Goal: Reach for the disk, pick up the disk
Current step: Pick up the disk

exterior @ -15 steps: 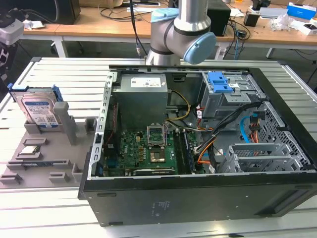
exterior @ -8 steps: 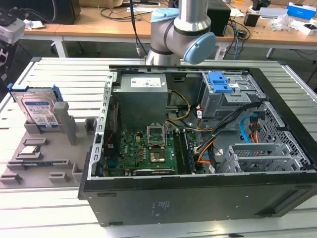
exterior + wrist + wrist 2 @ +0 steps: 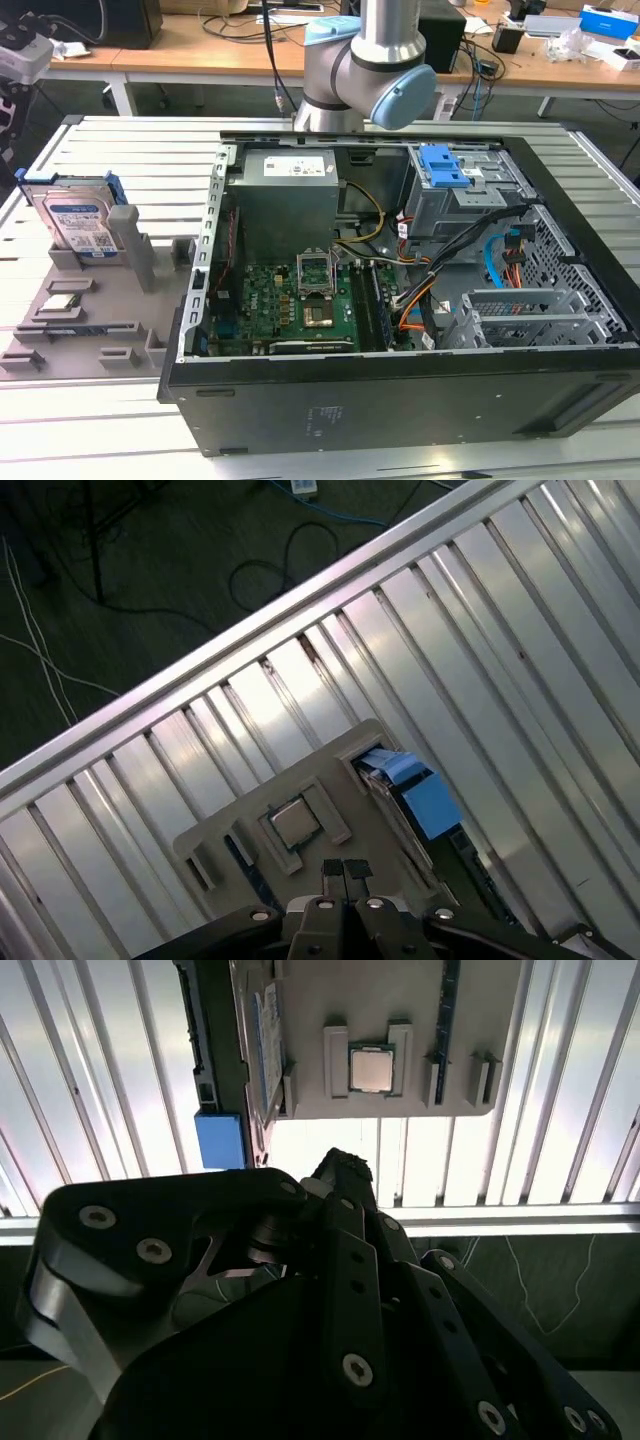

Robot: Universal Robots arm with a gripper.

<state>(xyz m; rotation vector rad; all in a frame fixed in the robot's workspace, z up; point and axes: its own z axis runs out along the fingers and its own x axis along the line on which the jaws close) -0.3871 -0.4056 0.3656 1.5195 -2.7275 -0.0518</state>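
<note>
Silver disk (image 3: 80, 225) upright in exterior view | fingers (image 3: 333, 869) closed, first wrist view

The exterior view overlooks the case (image 3: 400, 400); both wrist views face the grey tray (image 3: 400, 990) (image 3: 330, 770).

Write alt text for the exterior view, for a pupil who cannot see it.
The disk stands on edge in a grey holder at the exterior view's left, beside an open computer case. The robot arm rises behind the case.
</note>
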